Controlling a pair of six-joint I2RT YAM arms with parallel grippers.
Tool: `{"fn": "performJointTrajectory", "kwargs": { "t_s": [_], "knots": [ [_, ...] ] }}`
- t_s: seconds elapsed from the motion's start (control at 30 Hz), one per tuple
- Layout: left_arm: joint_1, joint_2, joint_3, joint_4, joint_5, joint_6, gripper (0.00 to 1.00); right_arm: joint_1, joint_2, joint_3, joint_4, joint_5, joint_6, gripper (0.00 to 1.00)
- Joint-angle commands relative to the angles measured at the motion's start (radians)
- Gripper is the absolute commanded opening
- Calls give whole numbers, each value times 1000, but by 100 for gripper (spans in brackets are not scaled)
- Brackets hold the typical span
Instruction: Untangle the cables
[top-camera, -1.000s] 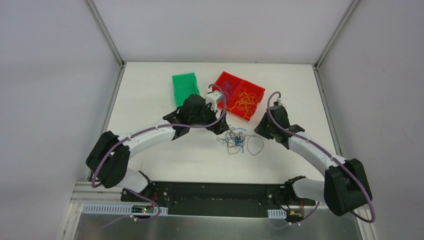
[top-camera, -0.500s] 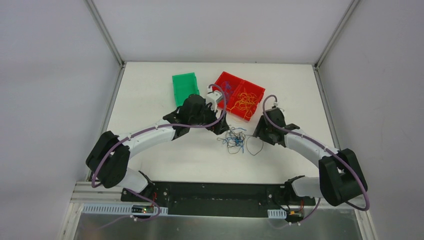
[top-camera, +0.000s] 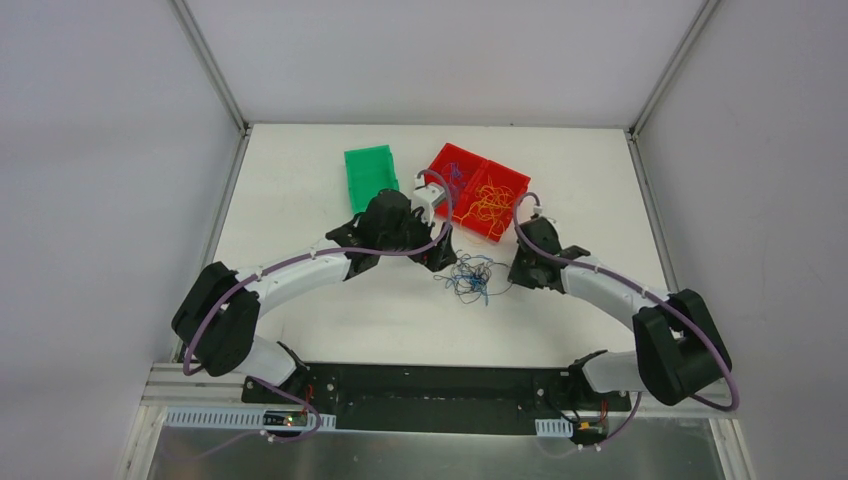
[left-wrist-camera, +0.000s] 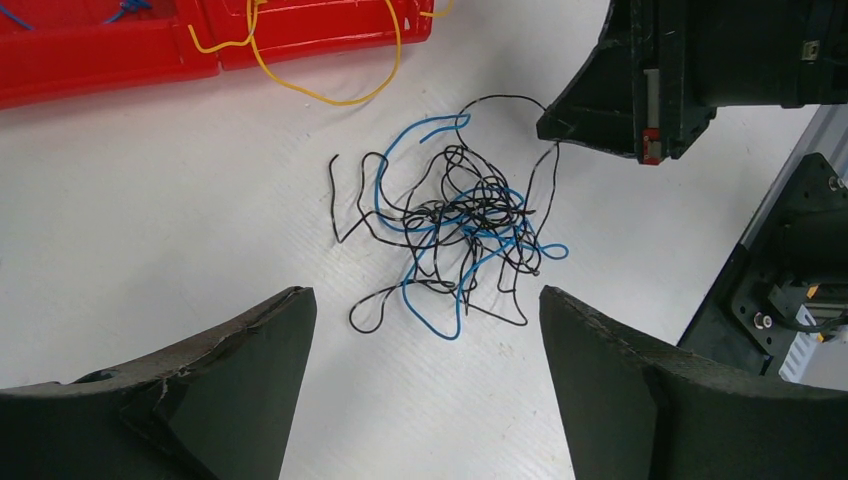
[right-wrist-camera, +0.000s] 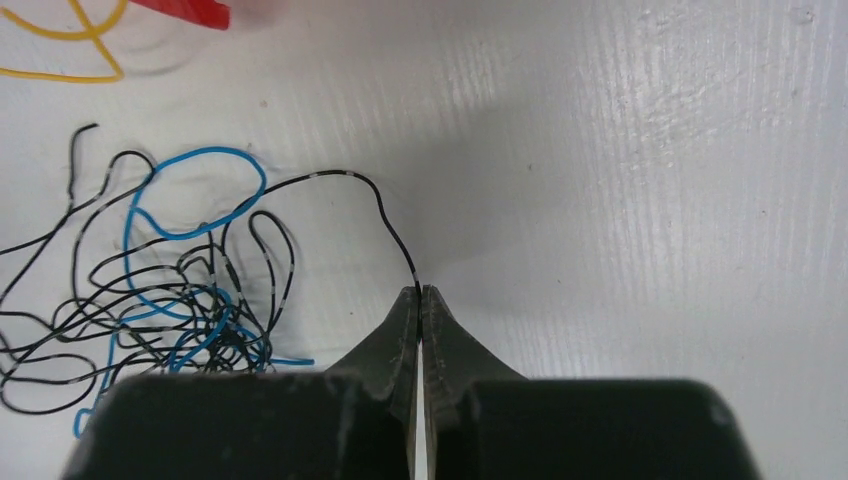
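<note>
the cables (top-camera: 470, 278) (left-wrist-camera: 455, 235) (right-wrist-camera: 170, 290): a loose knot of hair-thin black and blue strands, lying flat on the white table (top-camera: 300, 200) near its middle, between the two arms and just in front of the red tray (top-camera: 505, 180) (left-wrist-camera: 100, 60). most loops are bunched in the centre of the knot; several black ends and one blue loop stray outward.

black strand (right-wrist-camera: 385, 215) (left-wrist-camera: 510, 100): one loop arches out of the knot toward the right arm and runs into the tips of the right pincer (right-wrist-camera: 421, 292) (top-camera: 515, 272) (left-wrist-camera: 548, 130), which is closed on it, the two fingers pressed together with no gap, low over the table at the right edge of the knot.

left pincer (left-wrist-camera: 422, 300) (top-camera: 440, 255): open wide, its two dark fingers well apart, hovering by the far-left side of the knot and touching no strand.

yellow wires (top-camera: 490, 205): a heap in the right compartment of the red tray. one yellow loop (left-wrist-camera: 330, 98) (right-wrist-camera: 60, 55) hangs over the tray's near rim and rests on the table, apart from the knot.

blue wires (top-camera: 455, 175): a few strands in the left compartment of the red tray.

green bin (top-camera: 368, 170): on the table to the left of the red tray, apart from it; its contents cannot be made out.
</note>
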Motion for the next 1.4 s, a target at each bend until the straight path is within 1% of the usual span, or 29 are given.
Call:
{"fn": "performJointTrajectory", "kwargs": {
  "t_s": [0.0, 0.1, 0.2, 0.3, 0.4, 0.5, 0.63, 0.67, 0.73, 0.77, 0.83, 0.87, 0.9, 1.0, 1.07, 1.23, 1.37],
  "knots": [
    [7, 4, 39, -3, 16, 16, 88, 5, -103, -3, 14, -18, -8, 0],
    [7, 50, 47, -5, 19, 15, 94, 6, -212, -32, 19, 14, -3, 0],
    [6, 117, 75, -15, 42, 14, 96, 4, -295, -59, 27, 44, 5, 0],
    [5, 186, 105, -22, 60, 7, 96, 4, -320, -73, 39, 38, 8, 0],
    [6, 253, 147, -45, 71, -7, 94, 4, -299, -62, 34, 18, 8, 0],
    [6, 304, 186, -77, 118, -30, 88, 3, -285, -54, 30, 15, 7, 0],
    [5, 338, 191, -79, 133, -62, 87, 4, -299, -58, 34, 20, 10, 0],
    [5, 353, 196, -79, 137, -71, 84, 3, -300, -58, 33, 22, 11, 0],
    [6, 390, 217, -80, 163, -91, 74, 2, -301, -59, 36, 22, 13, 0],
    [5, 408, 231, -80, 184, -101, 59, 3, -301, -58, 36, 21, 12, 0],
    [11, 415, 249, -85, 207, -116, 14, 2, -307, -58, 32, 27, 14, 0],
    [18, 395, 241, -84, 195, -123, 0, 2, -314, -57, 28, 36, 16, 0],
    [29, 364, 222, -74, 175, -127, 0, 1, -324, -57, 21, 51, 20, 0],
    [79, 226, 113, -10, 111, -150, 0, -10, -392, -54, -13, 157, 51, 0],
    [121, 145, 41, 9, 54, -176, 0, -22, -467, -57, -34, 254, 72, 0],
    [225, 2, -58, 11, -90, -247, 0, -55, -710, -26, -148, 454, 114, 0],
    [282, -107, -139, 19, -221, -289, 0, -64, -828, 42, -240, 555, 104, 0]
  ]
}}
